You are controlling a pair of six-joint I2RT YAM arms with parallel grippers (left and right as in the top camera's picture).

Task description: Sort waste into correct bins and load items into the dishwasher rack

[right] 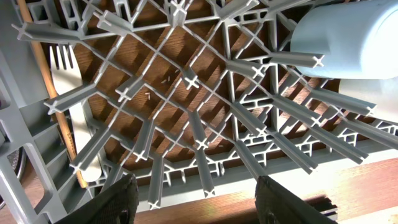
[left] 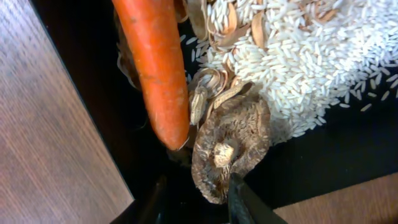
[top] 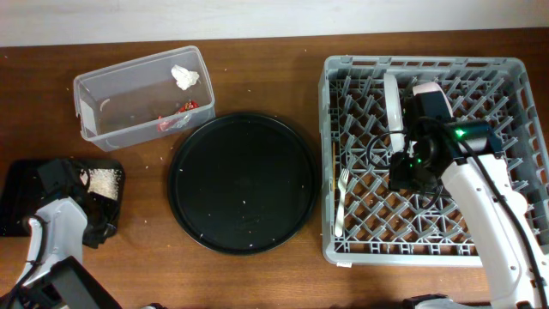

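Note:
My left gripper is partly closed low over the shallow black tray, which also shows in the left wrist view. Its fingers straddle the near edge of a small brown lump. An orange carrot lies beside the lump, next to white rice and beige scraps. The clear tub holds a crumpled white tissue and a red wrapper. My right gripper is open and empty above the grey dishwasher rack. The rack holds a white fork, a chopstick, a white plate and a light blue cup.
A large round black tray with a few crumbs lies between the tub and the rack. A pale pink bowl shows at the rack's far side, partly under my right arm. Rice grains dot the table near the tub.

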